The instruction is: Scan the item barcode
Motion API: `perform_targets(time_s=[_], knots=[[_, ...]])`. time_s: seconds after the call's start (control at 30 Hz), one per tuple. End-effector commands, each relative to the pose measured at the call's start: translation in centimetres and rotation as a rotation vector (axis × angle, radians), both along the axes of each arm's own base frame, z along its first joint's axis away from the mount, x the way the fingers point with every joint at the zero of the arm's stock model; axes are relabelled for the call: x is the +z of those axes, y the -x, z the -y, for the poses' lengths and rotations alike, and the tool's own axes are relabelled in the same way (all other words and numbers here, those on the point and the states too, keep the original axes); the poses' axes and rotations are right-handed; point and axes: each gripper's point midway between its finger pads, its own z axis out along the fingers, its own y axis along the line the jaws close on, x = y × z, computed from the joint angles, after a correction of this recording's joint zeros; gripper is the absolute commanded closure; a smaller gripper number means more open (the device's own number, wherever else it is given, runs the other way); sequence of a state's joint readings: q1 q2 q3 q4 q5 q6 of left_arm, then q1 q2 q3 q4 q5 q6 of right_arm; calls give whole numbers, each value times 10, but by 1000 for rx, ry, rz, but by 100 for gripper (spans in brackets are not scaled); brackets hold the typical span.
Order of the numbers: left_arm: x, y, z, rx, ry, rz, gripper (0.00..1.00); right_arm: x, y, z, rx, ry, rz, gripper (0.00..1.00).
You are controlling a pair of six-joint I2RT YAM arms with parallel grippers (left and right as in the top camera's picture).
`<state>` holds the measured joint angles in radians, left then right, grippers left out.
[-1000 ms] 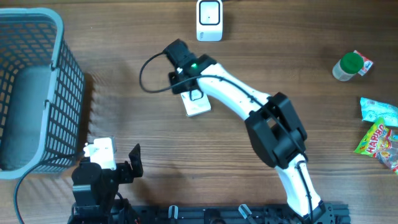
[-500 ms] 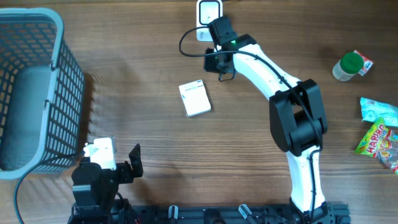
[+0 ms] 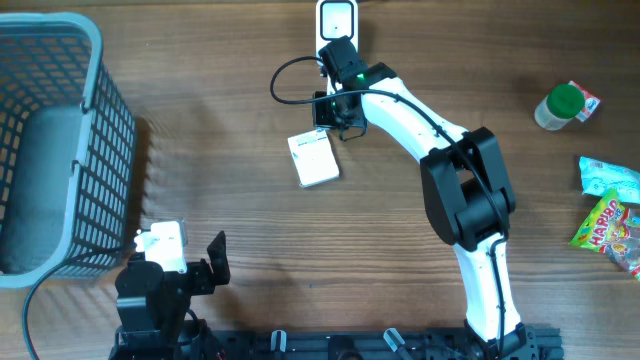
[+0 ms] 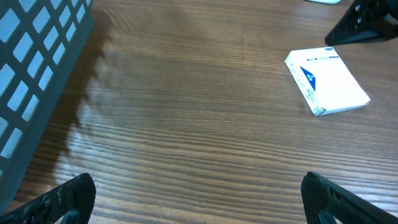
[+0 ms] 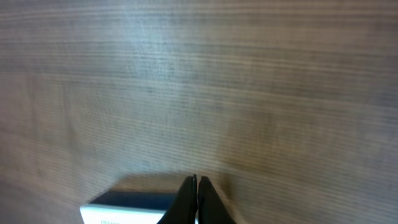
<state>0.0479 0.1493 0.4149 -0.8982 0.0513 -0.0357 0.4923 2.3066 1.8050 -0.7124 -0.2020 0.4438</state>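
The white box (image 3: 313, 159) is laid flat on the table (image 3: 200, 130), ungripped, near the scanner (image 3: 337, 20). The right pincer (image 5: 196, 199) is closed empty just beside it; the left pincer (image 4: 198, 196) is spread apart. Scanning is judged outstanding.

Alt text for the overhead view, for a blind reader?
Right gripper, shut, is beside the far corner of a white box on a wooden table, near a white scanner. A grey basket stands at left; a green-capped bottle and snack bags at right.

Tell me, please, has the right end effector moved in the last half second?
Yes: the right end effector, shut, has drawn back from the scanner toward the box.
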Motion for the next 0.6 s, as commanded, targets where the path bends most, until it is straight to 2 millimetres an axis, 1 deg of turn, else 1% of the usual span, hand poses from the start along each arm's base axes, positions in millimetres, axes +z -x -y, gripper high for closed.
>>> perform_targets(time_s=[0.0,0.13,0.2,0.3,0.33,0.4,0.47,0.57], knots=[[-1,0,1,-7,3,2,0,-17,22,-6,48,10,-78,96],[-1,0,1,-7,3,2,0,-17,30,-19,125,14,-60,96],[-1,0,1,-7,3,2,0,-15,40,-33,205,-22,-63,96],[-1,0,1,-7,3,2,0,-4,69,-65,449,-152,-72,95],[-1,0,1,-7,3,2,0,-1,88,-75,553,-200,-91,92],[-1,0,1,-7,3,2,0,0,105,-78,640,-209,-111,92],[-1,0,1,-7,3,2,0,1,130,-80,778,-219,-129,92],[-1,0,1,-7,3,2,0,0,160,-78,926,-203,-169,93]])
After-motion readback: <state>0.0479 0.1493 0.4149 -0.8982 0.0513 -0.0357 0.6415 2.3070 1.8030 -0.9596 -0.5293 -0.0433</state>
